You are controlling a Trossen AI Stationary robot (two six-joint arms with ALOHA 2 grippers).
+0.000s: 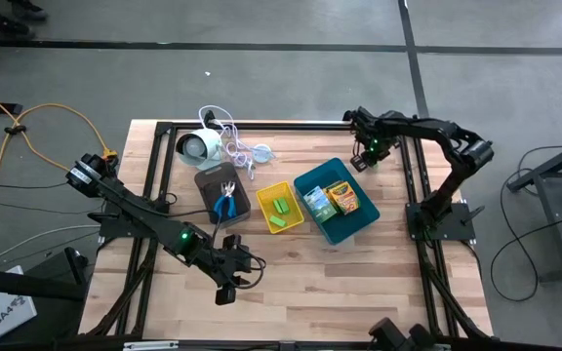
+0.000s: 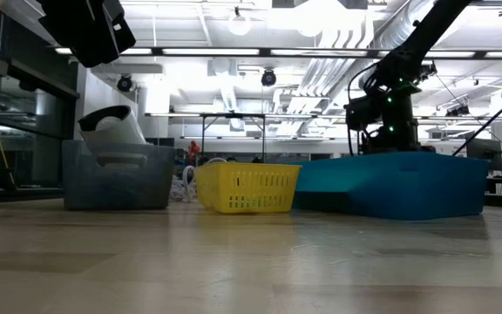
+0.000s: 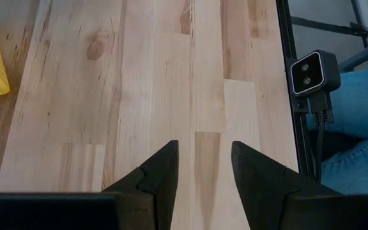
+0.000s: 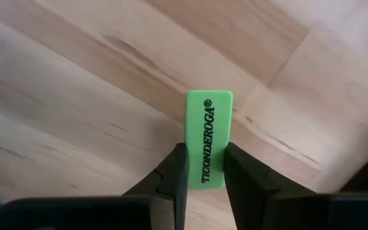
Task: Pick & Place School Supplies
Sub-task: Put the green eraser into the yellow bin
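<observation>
My right gripper [image 4: 203,167] pinches a green eraser [image 4: 207,137] at the table's one o'clock corner, left gripper [image 3: 204,167] released; thin edge grip, may slip.

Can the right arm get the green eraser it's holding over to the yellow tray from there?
Probably yes. The right hand grips the green eraser beyond the blue tray; the yellow tray is open-topped, reachable only across the blue tray.

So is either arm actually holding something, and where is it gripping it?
Yes: the right end effector pinches a green eraser by its long sides at one end. The left end effector is open, holding nothing.
</observation>
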